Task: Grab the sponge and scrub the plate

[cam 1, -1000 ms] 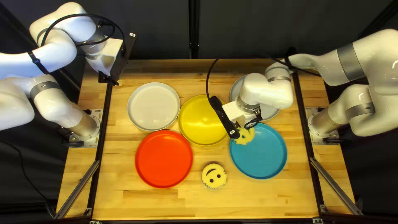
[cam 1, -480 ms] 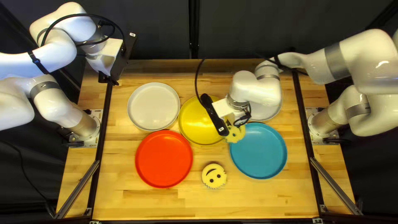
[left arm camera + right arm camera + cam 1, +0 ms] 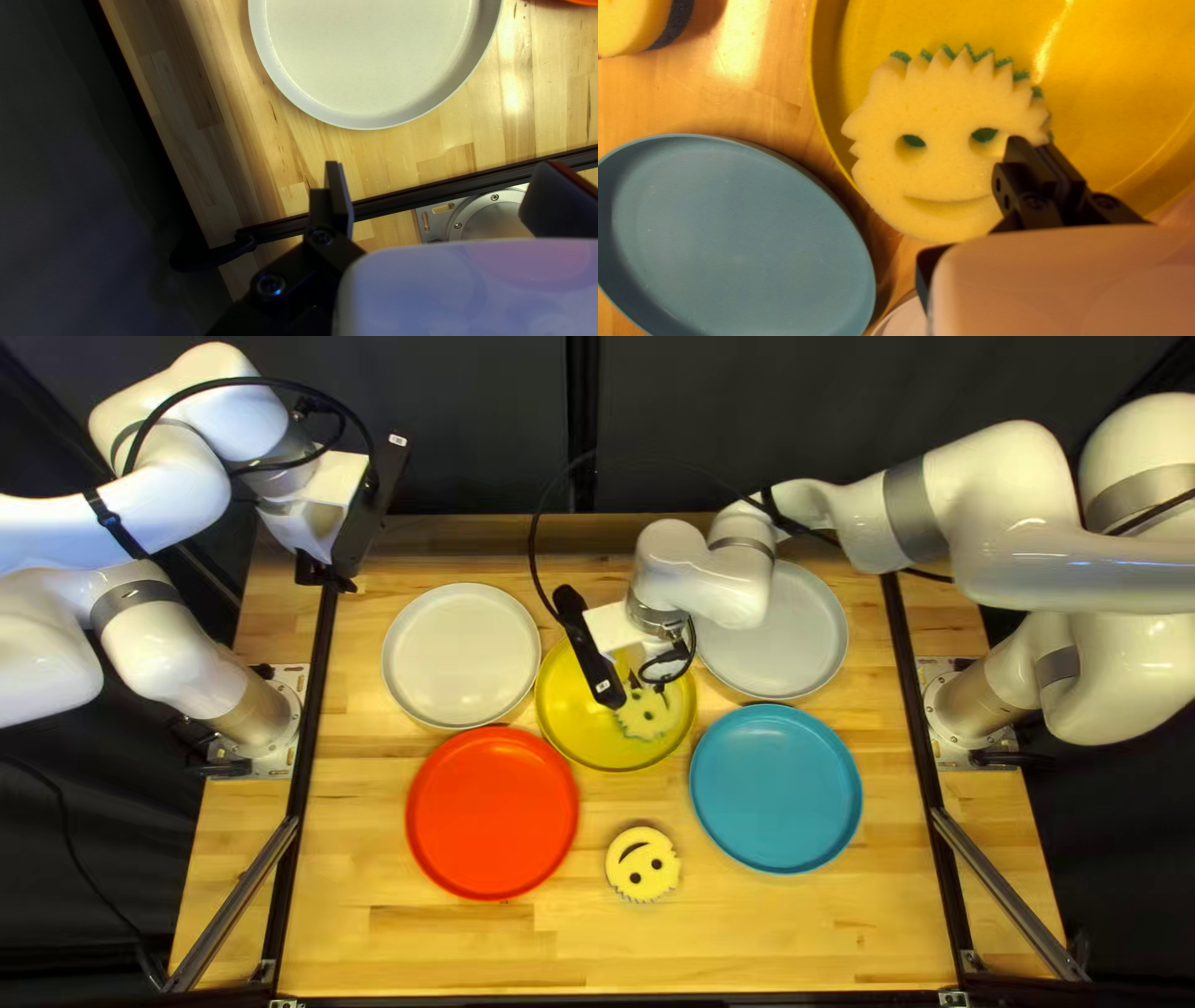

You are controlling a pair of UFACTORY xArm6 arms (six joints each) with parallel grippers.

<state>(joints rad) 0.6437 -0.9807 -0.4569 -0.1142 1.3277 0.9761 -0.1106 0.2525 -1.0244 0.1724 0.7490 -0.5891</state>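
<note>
Evidently the spiky-haired smiley sponge (image 3: 645,713) has been carried off the blue plate's edge and now lies over the yellow plate (image 3: 570,716), toward its near right side in the top left view. The right gripper (image 3: 1031,144) is closed on the sponge's edge, gripping it from both sides; no slipping is noted. The yellow foam face is uppermost and the green scouring layer (image 3: 948,51) is beneath, which is judged the correct way round for scrubbing. Contact with the yellow plate cannot be confirmed.

The blue plate (image 3: 774,790), to the near right of the yellow plate, has come fully clear of the sponge. The round smiley sponge (image 3: 642,864), on the near side of the yellow plate, has not moved.

The left gripper (image 3: 442,165) has its jaws apart, holding nothing. It remains off to the left of the yellow plate, beyond the off-white plate (image 3: 461,653), and appears to have no part in this step.

Assessment: pick-up is complete, and the yellow plate is the likely one to be scrubbed. The next move should be a gentle lowering, then strokes inside the rim. Risk: with an edge-only grip, the sponge may fold or twist under pressure.
</note>
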